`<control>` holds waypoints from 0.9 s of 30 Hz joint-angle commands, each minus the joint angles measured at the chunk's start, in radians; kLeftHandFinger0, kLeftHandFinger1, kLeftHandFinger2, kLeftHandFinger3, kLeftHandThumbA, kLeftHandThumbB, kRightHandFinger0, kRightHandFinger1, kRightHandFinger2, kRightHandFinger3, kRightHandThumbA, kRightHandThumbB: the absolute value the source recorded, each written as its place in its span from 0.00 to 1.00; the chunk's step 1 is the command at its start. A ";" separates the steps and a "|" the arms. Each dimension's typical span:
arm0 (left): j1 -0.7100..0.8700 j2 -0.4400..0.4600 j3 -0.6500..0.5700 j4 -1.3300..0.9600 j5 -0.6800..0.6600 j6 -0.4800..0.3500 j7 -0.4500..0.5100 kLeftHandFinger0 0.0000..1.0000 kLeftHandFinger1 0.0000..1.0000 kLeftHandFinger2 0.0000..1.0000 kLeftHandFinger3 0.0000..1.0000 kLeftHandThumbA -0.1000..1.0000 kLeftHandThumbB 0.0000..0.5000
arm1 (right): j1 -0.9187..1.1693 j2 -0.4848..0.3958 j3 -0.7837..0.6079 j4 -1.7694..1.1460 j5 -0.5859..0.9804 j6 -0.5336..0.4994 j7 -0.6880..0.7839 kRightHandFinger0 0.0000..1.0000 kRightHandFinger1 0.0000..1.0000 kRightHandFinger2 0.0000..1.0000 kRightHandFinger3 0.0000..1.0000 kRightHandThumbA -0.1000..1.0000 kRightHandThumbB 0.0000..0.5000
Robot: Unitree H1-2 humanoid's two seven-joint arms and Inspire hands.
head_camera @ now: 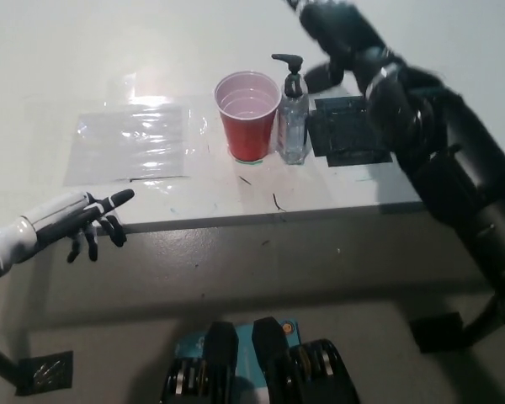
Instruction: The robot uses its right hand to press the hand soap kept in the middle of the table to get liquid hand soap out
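The soap bottle [292, 118] is seen upright on the tabletop [109, 50], touching the red cup [249, 115]. The right hand [332, 29] is raised above; its grip cannot be told. The left hand [80, 217] is held partly closed at the tabletop's edge.

The soap bottle [292, 118] is stood on the table [421, 50], just right of the cup [247, 115]. A plastic sheet [135, 141] is laid left of the cup, a mat [347, 130] right of the bottle. The left hand [77, 220] is held at the table's front edge; the right hand [332, 25] is raised behind the bottle.
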 commanded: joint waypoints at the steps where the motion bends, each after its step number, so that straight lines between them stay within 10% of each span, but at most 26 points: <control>1: -0.001 0.031 0.015 -0.033 0.003 -0.005 -0.001 0.21 0.31 0.49 0.71 1.00 0.43 | -0.073 -0.020 -0.042 -0.072 0.038 0.028 0.033 1.00 1.00 1.00 1.00 1.00 1.00; 27: 0.085 0.030 0.055 -0.065 0.009 0.003 0.025 0.21 0.32 0.51 0.71 1.00 0.42 | 0.419 -0.250 -0.396 -0.664 0.287 0.189 0.159 1.00 1.00 1.00 1.00 1.00 0.93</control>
